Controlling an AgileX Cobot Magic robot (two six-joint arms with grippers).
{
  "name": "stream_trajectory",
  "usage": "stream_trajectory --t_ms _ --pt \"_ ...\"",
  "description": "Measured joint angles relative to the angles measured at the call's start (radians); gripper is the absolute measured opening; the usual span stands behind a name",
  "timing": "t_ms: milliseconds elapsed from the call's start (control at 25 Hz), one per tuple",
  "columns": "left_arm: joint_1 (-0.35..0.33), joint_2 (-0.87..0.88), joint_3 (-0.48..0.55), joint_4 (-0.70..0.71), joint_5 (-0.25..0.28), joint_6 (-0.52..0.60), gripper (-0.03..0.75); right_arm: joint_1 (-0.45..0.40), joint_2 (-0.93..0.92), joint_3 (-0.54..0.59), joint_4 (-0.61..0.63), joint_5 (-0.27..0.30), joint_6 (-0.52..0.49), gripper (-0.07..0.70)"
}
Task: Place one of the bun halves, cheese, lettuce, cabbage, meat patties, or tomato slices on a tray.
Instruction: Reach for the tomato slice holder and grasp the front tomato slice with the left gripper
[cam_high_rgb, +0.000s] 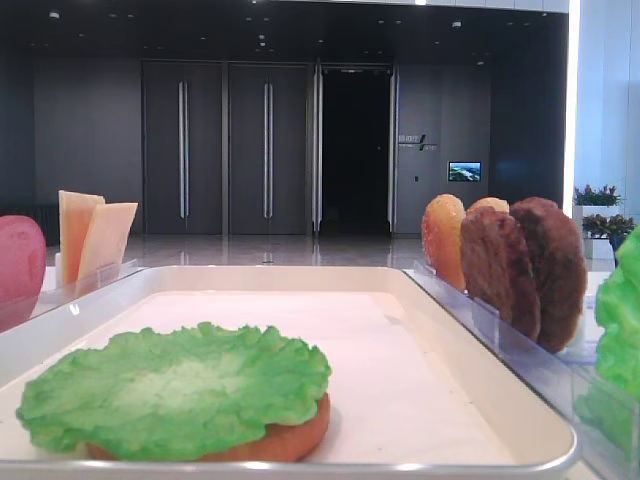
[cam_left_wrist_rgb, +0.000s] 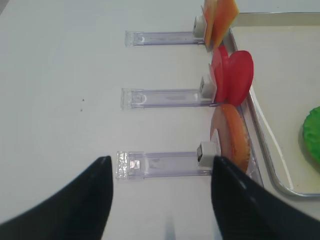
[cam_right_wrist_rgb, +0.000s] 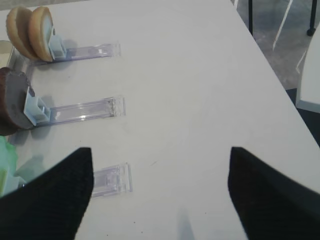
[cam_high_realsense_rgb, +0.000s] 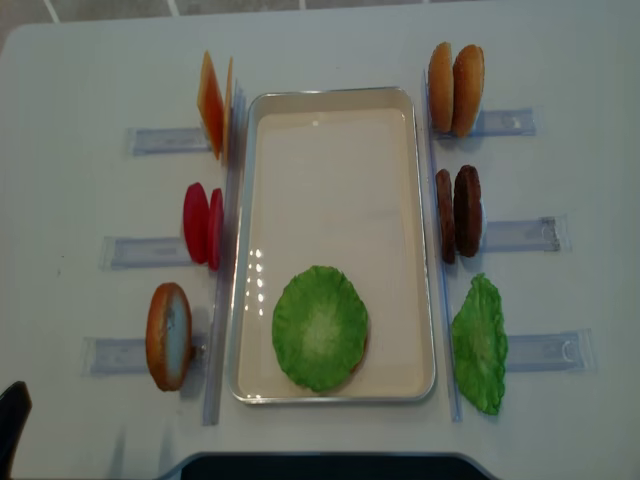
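**Overhead view check: lettuce and bun on the tray, both arms idling**

Overhead camera is showing the big shallow metal-rimmed tray (cam_high_realsense_rgb: 332, 120) with a ruffled bright green lettuce leaf (cam_high_realsense_rgb: 320, 327) sitting on a glossy orange bun half (cam_high_rgb: 290, 443) at its near end.

Low front view is showing dark brown rough patties (cam_high_rgb: 525, 268) standing in a clear rack right of the tray.

Left wrist view: the left gripper (cam_left_wrist_rgb: 162, 205) is hanging spread wide and empty, lined up with a rack holding another bun half (cam_left_wrist_rgb: 231, 136); flat red tomato slices (cam_left_wrist_rgb: 232, 76) are standing just beyond.

Right wrist view: the right gripper (cam_right_wrist_rgb: 160, 200) is also gaping, holding nothing.

Risk, I'd guess: pinching an upright slice off-centre could be knocking its neighbour over or dragging the rack.
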Motion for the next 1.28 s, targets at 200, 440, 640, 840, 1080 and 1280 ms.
stream_trajectory --t_ms 200,440,640,840,1080,1280 --pt "0.000 0.000 0.000 0.000 0.000 0.000 0.471 0.000 0.000 0.000 0.000 0.000 0.000 0.556" --pt "0.000 0.000 0.000 0.000 0.000 0.000 0.471 0.000 0.000 0.000 0.000 0.000 0.000 0.554" --pt "0.000 0.000 0.000 0.000 0.000 0.000 0.471 0.000 0.000 0.000 0.000 0.000 0.000 0.554" --pt "0.000 0.000 0.000 0.000 0.000 0.000 0.471 0.000 0.000 0.000 0.000 0.000 0.000 0.554" --pt "0.000 0.000 0.000 0.021 0.000 0.000 0.471 0.000 0.000 0.000 0.000 0.000 0.000 0.554" --pt "0.000 0.000 0.000 0.036 0.000 0.000 0.471 0.000 0.000 0.000 0.000 0.000 0.000 0.554"
